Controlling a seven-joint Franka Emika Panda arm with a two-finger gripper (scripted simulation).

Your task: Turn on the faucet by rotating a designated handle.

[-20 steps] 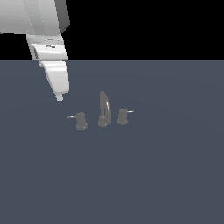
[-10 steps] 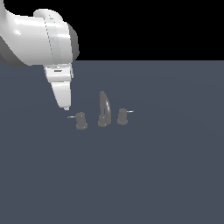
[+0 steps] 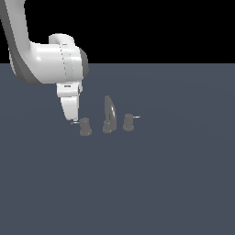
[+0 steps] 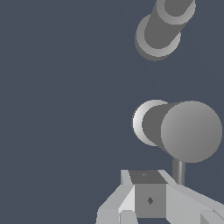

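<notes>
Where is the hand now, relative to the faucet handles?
In the exterior view, the hand is at the lever of the left handle, on the side away from the spout.

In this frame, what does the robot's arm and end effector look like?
The arm is glossy white, built from rounded, bulbous segments with dark grey bands at the joints. It narrows to a boxy white end effector with tapering pale fingers. In the wrist view the end effector shows angular light-grey faces and a darker grey panel bearing a small diamond mark. No cables are visible.

A small dull-grey faucet (image 3: 109,114) stands upright, its tall curved spout in the middle. The handle (image 3: 85,126), a short knob, sits just beside the spout on the exterior view's left, its thin lever pointing away.
</notes>
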